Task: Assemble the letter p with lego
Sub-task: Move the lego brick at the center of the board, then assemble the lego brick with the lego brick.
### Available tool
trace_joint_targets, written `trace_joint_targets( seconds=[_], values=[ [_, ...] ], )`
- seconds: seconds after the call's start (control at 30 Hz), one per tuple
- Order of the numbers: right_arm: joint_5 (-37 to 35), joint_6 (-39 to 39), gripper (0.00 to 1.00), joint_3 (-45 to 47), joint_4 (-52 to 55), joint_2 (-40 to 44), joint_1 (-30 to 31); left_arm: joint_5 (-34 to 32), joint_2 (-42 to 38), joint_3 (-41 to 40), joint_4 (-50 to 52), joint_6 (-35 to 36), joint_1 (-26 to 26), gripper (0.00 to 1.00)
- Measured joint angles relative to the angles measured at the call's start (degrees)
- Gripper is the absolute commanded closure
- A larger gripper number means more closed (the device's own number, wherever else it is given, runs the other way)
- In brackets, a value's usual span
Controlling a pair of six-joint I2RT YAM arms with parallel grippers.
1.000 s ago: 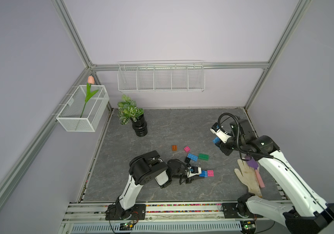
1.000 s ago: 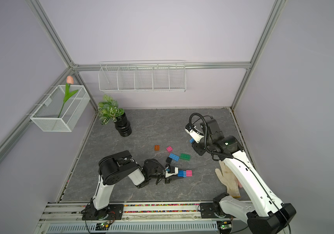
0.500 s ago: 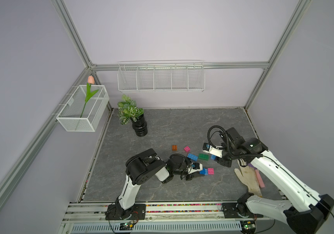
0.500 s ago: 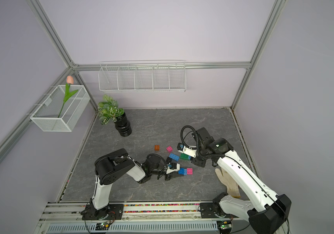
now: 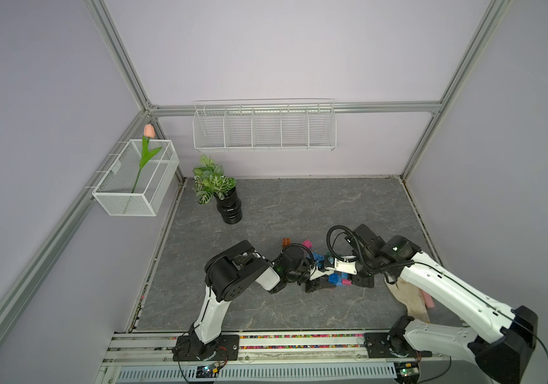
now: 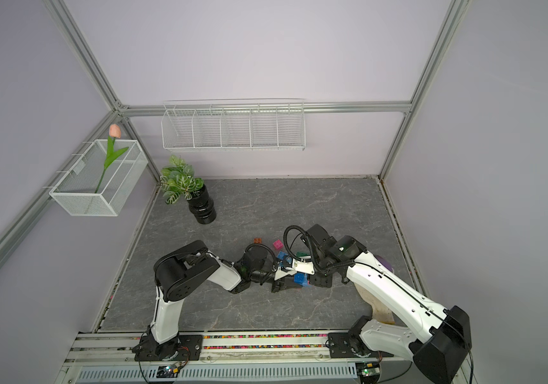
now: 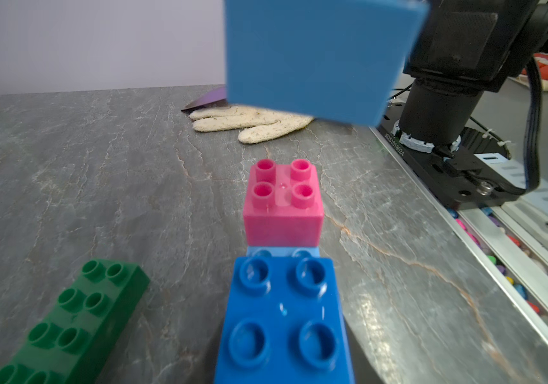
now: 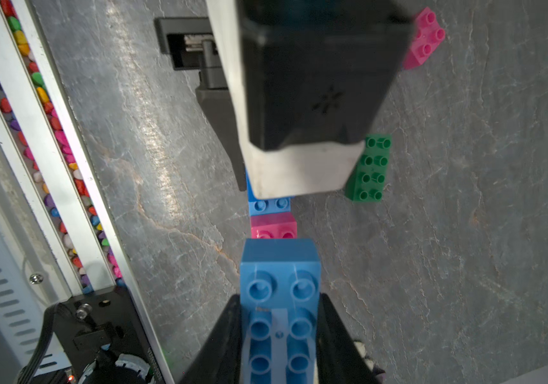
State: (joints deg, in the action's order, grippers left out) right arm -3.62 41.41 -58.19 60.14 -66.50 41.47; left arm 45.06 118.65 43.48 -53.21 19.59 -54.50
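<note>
My right gripper (image 8: 279,296) is shut on a light blue oblong lego brick (image 8: 279,266), studs facing the camera. It hangs just above a small row on the table: a pink square brick (image 7: 282,199), a light blue piece (image 7: 282,251) and a dark blue brick (image 7: 282,316). My left gripper (image 5: 322,284) lies low on the table, shut on that dark blue brick. The held brick's flat side (image 7: 316,56) looms over the pink one in the left wrist view. Loose lego lies nearby: a green oblong (image 8: 369,169), a pink square (image 8: 425,36), an orange one (image 5: 286,241) and a blue one (image 5: 316,256).
A cream glove (image 7: 252,121) lies right of the bricks, with a purple item (image 7: 206,99) beside it. A potted plant (image 5: 226,202) stands at the back left. The front rail (image 8: 50,133), lined with coloured beads, runs close to the bricks.
The right arm has swung from the back right down and leftward, carrying its light blue brick to just above the pink brick. The left gripper has stayed at the row.
</note>
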Motion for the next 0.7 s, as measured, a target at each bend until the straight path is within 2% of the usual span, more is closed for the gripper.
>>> trace_joint_targets(
  seconds=[0.7],
  values=[
    [1.99,1.05,0.78,2.69,-8.61,-5.05,1.77,4.04,3.17,2.43,-2.14,-0.46,0.85,1.00]
  ],
)
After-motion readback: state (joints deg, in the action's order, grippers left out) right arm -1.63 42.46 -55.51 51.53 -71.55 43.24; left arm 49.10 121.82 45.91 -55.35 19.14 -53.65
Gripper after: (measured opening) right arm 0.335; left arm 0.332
